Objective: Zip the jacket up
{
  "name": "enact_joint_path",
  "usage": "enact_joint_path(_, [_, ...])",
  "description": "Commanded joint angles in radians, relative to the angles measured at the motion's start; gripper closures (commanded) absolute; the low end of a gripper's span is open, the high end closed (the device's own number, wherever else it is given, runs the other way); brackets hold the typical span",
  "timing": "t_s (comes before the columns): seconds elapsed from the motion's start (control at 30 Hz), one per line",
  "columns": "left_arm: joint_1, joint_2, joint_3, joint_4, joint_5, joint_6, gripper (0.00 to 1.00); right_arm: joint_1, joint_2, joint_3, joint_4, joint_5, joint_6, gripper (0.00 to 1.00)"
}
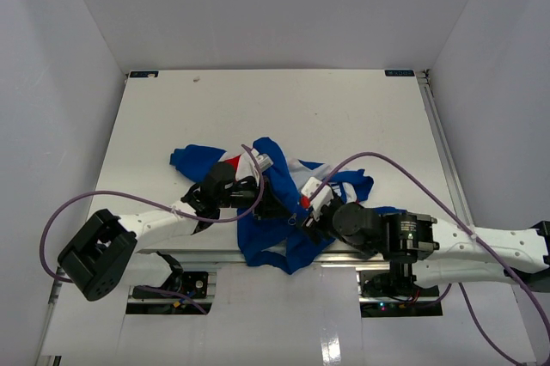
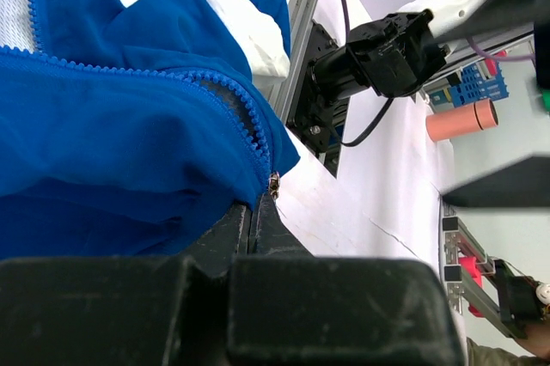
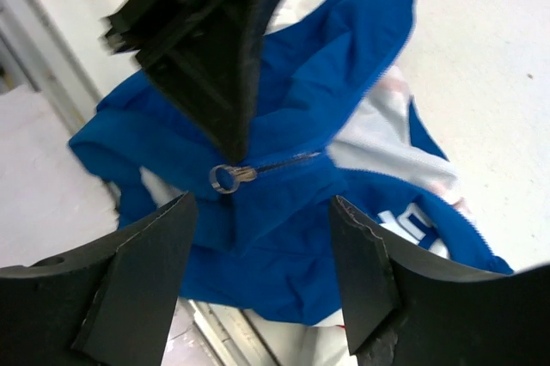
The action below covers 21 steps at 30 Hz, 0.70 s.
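Jacket [image 1: 273,233] lies bunched at the near-middle of the bench [image 1: 344,108], its blue hem drooping over the front edge. We see the L pincer [image 2: 256,211] clamped tight on the fabric right at the bottom end of the zip teeth [image 2: 258,125]. R pincer [image 3: 262,207] is spread wide w/ nothing in it, hovering over the blue front, and the zip pull [image 3: 230,177] sits approx. in the gap of its jaws, touched by neither.

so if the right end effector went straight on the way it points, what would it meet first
Most likely the jacket, its blue fabric by the zipper pull, centred ahead of the open right end effector; depth is unclear.
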Motion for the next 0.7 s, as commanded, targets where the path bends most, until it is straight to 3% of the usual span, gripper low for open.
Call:
enact_joint_path(0.0, [0.009,-0.007,0.011,0.033,0.035,-0.012,1.00,0.152,0.077,-0.005,-0.036,0.166,0.055,0.30])
enact_joint_path(0.17, [0.015,0.015,0.006,0.043,0.046,-0.021,1.00,0.275,0.152,-0.003,-0.031,0.276,0.077,0.30])
enact_joint_path(0.37, [0.024,0.025,0.004,0.058,0.060,-0.039,1.00,0.286,0.189,-0.070,0.085,0.288,0.032,0.35])
enact_joint_path(0.67, [0.030,0.042,0.000,0.076,0.080,-0.054,1.00,0.288,0.320,-0.038,0.141,0.385,0.009,0.39])
